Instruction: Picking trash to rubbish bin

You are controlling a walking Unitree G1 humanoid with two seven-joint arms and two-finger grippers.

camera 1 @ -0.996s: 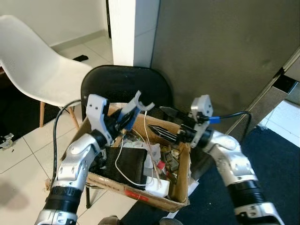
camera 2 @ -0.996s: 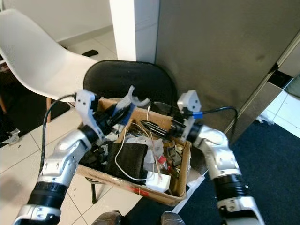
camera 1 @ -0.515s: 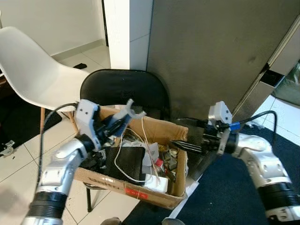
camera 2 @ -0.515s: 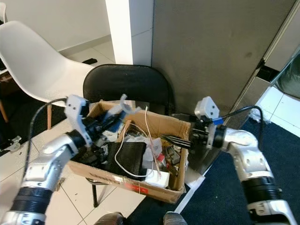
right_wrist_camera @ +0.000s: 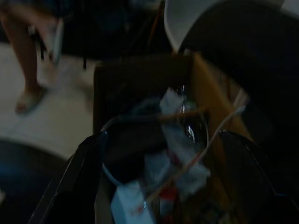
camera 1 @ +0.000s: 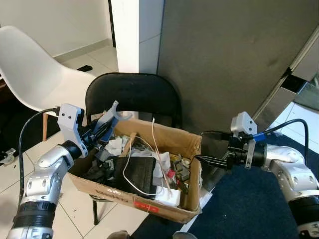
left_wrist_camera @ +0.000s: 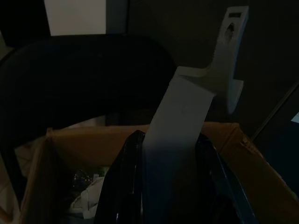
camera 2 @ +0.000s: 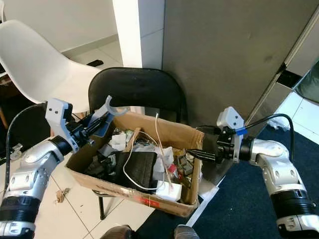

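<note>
A cardboard box (camera 1: 174,138) full of trash stands on a black folding chair (camera 1: 132,94). Inside lie a white cable (camera 1: 127,172), a dark flat item (camera 1: 139,172), crumpled paper and a small white box (camera 1: 167,196). My left gripper (camera 1: 102,130) is over the box's left corner, shut on a pale hooked plastic piece (camera 1: 114,110), which the left wrist view shows as a pale strip (left_wrist_camera: 182,112) between the fingers (left_wrist_camera: 119,186). My right gripper (camera 1: 201,146) is open at the box's right wall, holding nothing. Its fingers (right_wrist_camera: 81,163) frame the box contents in the right wrist view.
A white shell chair (camera 1: 35,74) stands to the left on the tiled floor (camera 1: 10,169). Behind the box rise a dark grey panel (camera 1: 224,55) and a white pillar (camera 1: 132,35). Dark carpet (camera 1: 249,209) lies on the right. A person's legs (right_wrist_camera: 25,65) stand beyond the box.
My left gripper has carried the plastic piece leftward, from over the box's middle to its left corner. My right gripper has drawn back from above the box to beside its right wall.
</note>
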